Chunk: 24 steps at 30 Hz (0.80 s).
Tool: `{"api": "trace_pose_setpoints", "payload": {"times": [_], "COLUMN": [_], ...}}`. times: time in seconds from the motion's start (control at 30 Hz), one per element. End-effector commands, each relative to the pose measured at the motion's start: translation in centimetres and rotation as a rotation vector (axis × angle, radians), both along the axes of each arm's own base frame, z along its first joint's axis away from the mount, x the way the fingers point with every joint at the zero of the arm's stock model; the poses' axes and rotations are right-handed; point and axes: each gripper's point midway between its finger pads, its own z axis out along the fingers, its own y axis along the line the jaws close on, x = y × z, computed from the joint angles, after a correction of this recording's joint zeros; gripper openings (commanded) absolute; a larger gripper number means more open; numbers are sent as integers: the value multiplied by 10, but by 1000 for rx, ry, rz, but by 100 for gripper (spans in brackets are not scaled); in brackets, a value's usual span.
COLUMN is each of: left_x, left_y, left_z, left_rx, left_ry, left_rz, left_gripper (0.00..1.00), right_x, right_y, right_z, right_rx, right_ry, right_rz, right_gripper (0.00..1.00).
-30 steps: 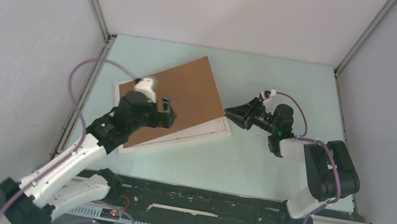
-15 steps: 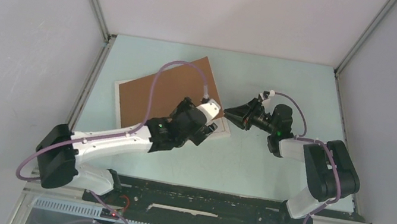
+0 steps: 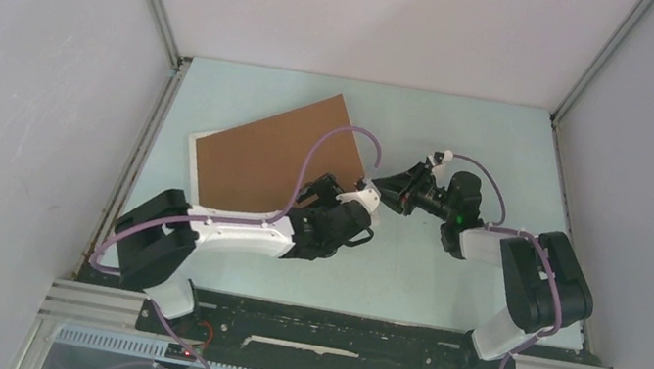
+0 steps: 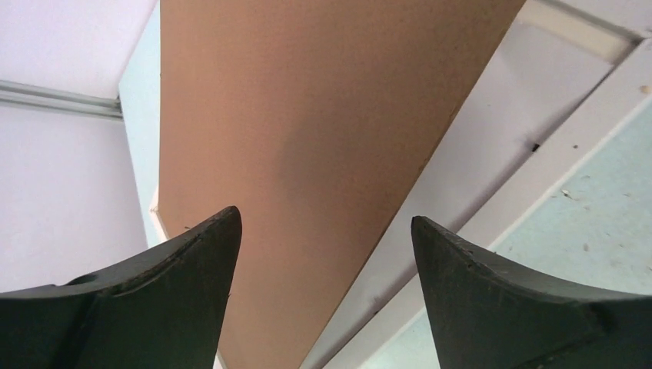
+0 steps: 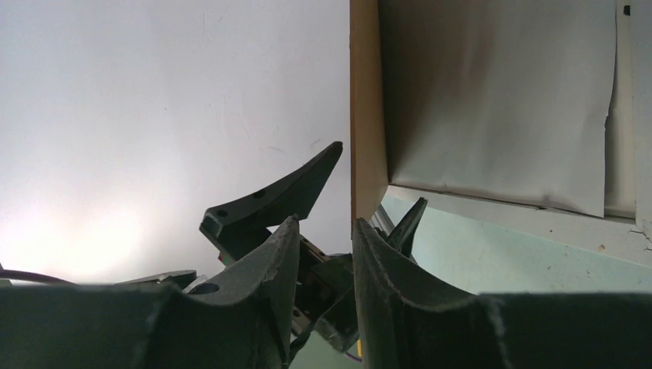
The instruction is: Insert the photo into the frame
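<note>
While half-closed right claw (image 5: pixel 327 223) props plain brown backing board (image 5: pixel 367 115) corner, pinch unclear, wide-open left claw (image 4: pixel 324 217) holds nothing. Underneath, white paper photo (image 5: pixel 500 100) lies inside thin white frame (image 4: pixel 584 134). Advice: lower board slowly, photo kept square.

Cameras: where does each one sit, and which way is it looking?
Top external: high behind the bases, looking down on the table; both arms show.
Left wrist: on the left gripper, facing the backing board over the frame; its fingers show.
Right wrist: on the right gripper, facing the board's edge; its fingers show.
Shared: the board.
</note>
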Motion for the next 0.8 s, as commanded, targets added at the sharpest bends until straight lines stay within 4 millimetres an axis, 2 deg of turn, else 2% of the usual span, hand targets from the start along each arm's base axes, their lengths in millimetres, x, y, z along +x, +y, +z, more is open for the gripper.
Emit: {"api": "trace_pose_setpoints", "payload": {"times": [0.0, 0.13, 0.4, 0.47, 0.53, 0.6, 0.63, 0.7, 0.77], "left_x": [20, 23, 22, 21, 21, 20, 20, 19, 18], "left_y": [-8, -5, 0, 1, 3, 4, 4, 5, 6], "left_z": [30, 28, 33, 35, 37, 39, 41, 44, 46], "left_rx": [-6, 18, -12, -24, -34, -48, -58, -76, -93], "left_ry": [-127, -145, -180, -188, -196, -202, -203, -207, -210], "left_rz": [94, 134, 173, 180, 188, 190, 188, 186, 184], "left_gripper": [86, 72, 36, 30, 24, 19, 17, 14, 12], "right_x": [1, 1, 1, 1, 3, 5, 6, 3, -4], "right_y": [6, 7, 11, 8, -5, -26, -40, -72, -104], "right_z": [35, 33, 31, 31, 25, 23, 27, 13, 0], "right_rx": [39, 12, -88, -119, -191, -277, -321, -454, -574], "right_ry": [-81, -60, -1, 16, 47, 68, 63, 148, 261], "right_rz": [0, -12, -63, -86, -145, -231, -290, -419, -557], "right_gripper": [39, 39, 42, 45, 48, 57, 65, 80, 87]}}
